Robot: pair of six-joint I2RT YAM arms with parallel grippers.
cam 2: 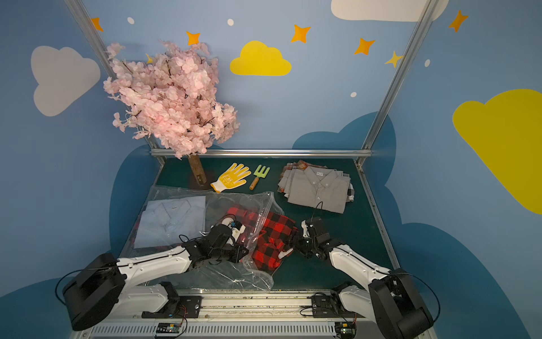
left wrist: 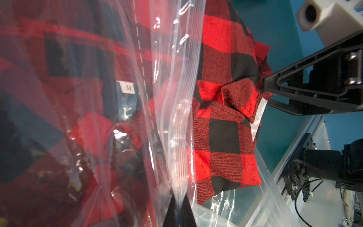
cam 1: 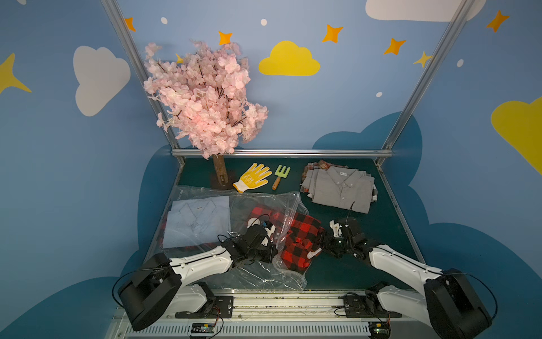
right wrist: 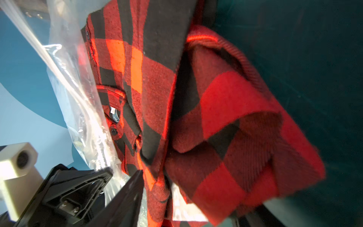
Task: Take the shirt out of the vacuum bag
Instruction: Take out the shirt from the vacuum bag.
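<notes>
The vacuum bag (cam 1: 258, 276) is a clear crinkly sheet across the left and middle of the green table. A red and black checked shirt (cam 1: 299, 234) sticks halfway out of its mouth in both top views, shirt (cam 2: 272, 232). My left gripper (cam 1: 276, 249) is shut on the bag's edge; in the left wrist view the tips (left wrist: 178, 198) pinch the plastic by the zip strip (left wrist: 176, 118). My right gripper (cam 1: 319, 245) is part open around a bunched fold of the shirt (right wrist: 225, 121), just right of the bag's mouth.
A light blue folded shirt (cam 1: 199, 220) lies under clear plastic at the left. A pile of grey shirts (cam 1: 340, 187) sits back right. A yellow glove (cam 1: 252, 177), a toy rake (cam 1: 281, 176) and a pink blossom tree (cam 1: 205, 99) stand along the back.
</notes>
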